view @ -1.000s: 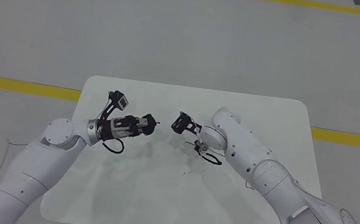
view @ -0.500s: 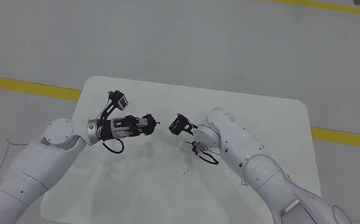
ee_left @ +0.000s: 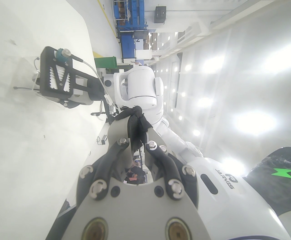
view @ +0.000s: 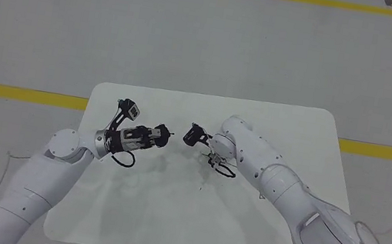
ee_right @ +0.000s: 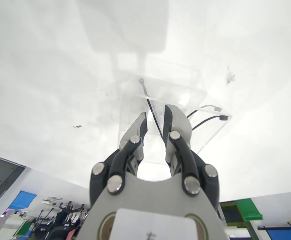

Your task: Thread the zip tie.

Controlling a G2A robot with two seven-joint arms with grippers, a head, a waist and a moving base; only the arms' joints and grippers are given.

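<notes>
Black zip tie (ee_right: 150, 106) leaning upright in the clear acrylic stand (ee_right: 204, 128), between the spread, empty fingers of the right gripper (ee_right: 155, 110), not yet pinched. Left gripper (ee_left: 135, 126) apart from the stand, clamped on a dark knotted scrap (ee_left: 136, 111). Likely trouble: closing off-centre, shoving the tie sideways against the stand wall or tipping the stand. Hard to make out: the tie's lower end behind the fingers, the scrap's nature, two more tie ends (ee_right: 222, 117) at the stand's far corner.
</notes>
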